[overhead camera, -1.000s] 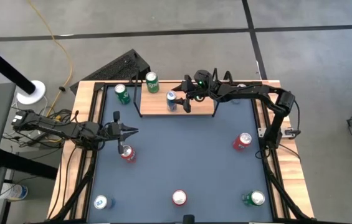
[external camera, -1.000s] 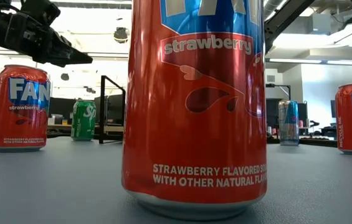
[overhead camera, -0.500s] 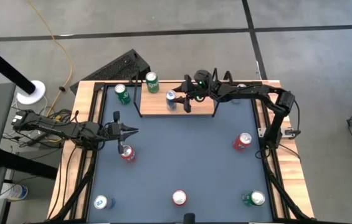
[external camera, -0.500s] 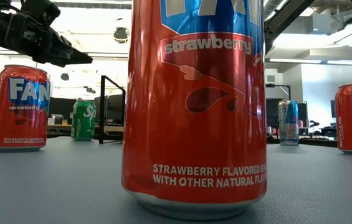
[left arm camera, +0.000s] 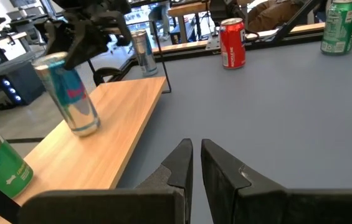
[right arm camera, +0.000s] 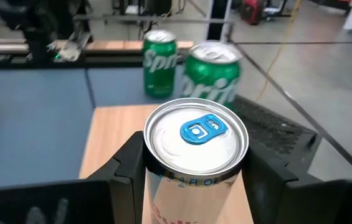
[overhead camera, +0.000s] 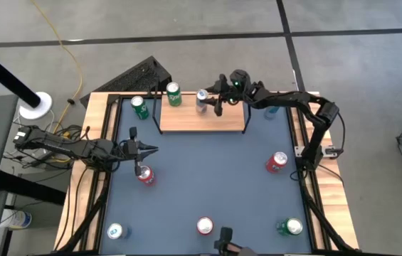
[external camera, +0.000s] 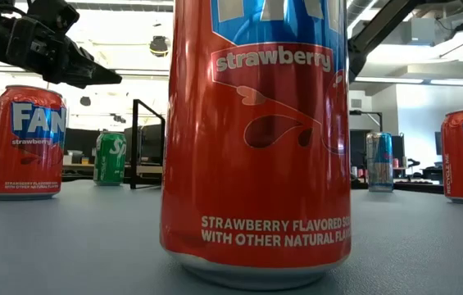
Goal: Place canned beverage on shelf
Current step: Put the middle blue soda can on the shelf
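A slim silver-and-blue can (overhead camera: 201, 100) is over the far part of the light-wood shelf (overhead camera: 208, 122), with my right gripper (overhead camera: 210, 100) shut on it. The left wrist view shows this can (left arm camera: 71, 93) tilted, its base close over the board; whether it touches I cannot tell. A green can (overhead camera: 173, 94) stands on the shelf's far left corner. My left gripper (overhead camera: 152, 149) hangs shut over the table's left side, above a red can (overhead camera: 145, 175), touching nothing. My right gripper pinches the slim can's upper wall (right arm camera: 163, 180), just under the rim, between its two fingers (right arm camera: 129, 165), one on each side. The fingers come nearly level from the table's right. The can leans in the hold, its blue-tabbed top (right arm camera: 195, 132) facing up.
A second green can (overhead camera: 139, 107) stands on the table left of the shelf. Red cans (overhead camera: 277, 161) (overhead camera: 205, 226), a green can (overhead camera: 291, 227) and a blue-topped can (overhead camera: 116, 231) are spread over the dark tabletop. Another slim can (left arm camera: 142, 52) stands beyond the shelf's right end.
My right gripper has swung toward the table's far edge, carrying the slim can from the shelf's middle to its far part, close to the green can. The can now leans. My left arm has kept still.
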Motion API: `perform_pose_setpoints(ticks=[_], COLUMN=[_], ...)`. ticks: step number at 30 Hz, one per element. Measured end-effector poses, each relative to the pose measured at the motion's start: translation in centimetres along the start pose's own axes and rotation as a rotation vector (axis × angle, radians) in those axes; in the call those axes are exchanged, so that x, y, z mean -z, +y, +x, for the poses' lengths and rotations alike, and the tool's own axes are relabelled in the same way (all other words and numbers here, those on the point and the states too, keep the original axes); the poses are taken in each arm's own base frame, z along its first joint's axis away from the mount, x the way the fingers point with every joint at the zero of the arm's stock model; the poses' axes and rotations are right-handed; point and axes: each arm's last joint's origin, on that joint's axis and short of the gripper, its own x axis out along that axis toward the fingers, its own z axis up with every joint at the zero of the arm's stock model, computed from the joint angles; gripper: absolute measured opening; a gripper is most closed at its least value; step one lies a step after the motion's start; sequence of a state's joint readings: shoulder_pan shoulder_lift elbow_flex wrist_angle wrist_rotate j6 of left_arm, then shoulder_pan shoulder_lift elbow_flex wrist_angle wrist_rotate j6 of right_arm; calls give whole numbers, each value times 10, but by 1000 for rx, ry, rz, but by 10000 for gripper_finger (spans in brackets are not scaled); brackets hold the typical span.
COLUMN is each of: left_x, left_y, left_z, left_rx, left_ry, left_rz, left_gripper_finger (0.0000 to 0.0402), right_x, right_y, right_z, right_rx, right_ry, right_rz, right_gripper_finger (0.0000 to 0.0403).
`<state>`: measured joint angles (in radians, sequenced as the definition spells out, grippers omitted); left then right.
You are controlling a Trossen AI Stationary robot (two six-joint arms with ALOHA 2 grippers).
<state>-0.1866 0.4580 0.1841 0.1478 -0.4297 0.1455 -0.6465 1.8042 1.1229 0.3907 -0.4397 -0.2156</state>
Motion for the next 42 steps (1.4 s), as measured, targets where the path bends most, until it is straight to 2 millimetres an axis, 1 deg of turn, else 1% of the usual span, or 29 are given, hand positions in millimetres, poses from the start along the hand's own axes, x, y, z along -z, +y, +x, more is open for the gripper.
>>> perform_pose_setpoints(ticks=[2,7,14,17,29,34,42], left_x=[0,0,0,0,0,0,0], left_y=[0,0,0,0,0,0,0], left_z=[0,0,0,0,0,0,0], left_rx=[0,0,2,2,2,1,0], left_ry=[0,0,0,1,2,1,1], left_rz=[0,0,0,1,4,4,7], left_gripper_finger=[23,23,23,23,23,23,23], right_x=[-1,-6,-14,-14,-3,-2,-5], right_y=[-4,-6,-16,-21,-42,-41,-29], right_z=[-2,-1,13,17,7,8,14], right_rx=[13,15,35,38,84,80,51], right_ry=[-19,-30,7,14,55,61,54], right_rz=[8,21,37,34,76,79,62], right_gripper_finger=[184,183,183,183,184,184,185])
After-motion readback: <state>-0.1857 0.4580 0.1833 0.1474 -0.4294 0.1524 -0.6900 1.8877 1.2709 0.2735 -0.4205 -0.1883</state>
